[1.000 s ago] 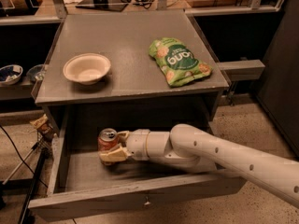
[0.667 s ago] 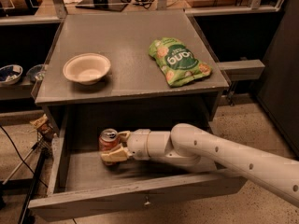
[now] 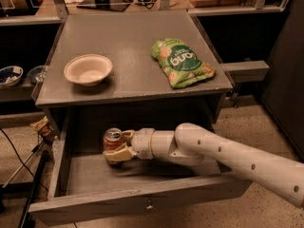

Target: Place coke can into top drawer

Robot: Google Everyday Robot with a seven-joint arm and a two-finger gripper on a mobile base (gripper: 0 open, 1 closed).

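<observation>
Now | coke can [image 3: 113, 137] upright, clasped in tool [image 3: 117, 146] | inside top drawer [image 3: 142, 199]

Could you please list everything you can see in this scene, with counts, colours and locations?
coke can: one, red-brown with silver top, upright inside the top drawer, left of centre.
top drawer: one, grey, pulled open below the cabinet top.
bowl: one, white, on the cabinet top, left side.
snack bag: one, green, on the cabinet top, right side.
cabinet top: one, grey, above the drawer.
small bowls: two, bluish, on a dark shelf at far left.
arm: one, white, reaching into the drawer from the right.
gripper: one, beige, closed around the coke can in the drawer.
</observation>
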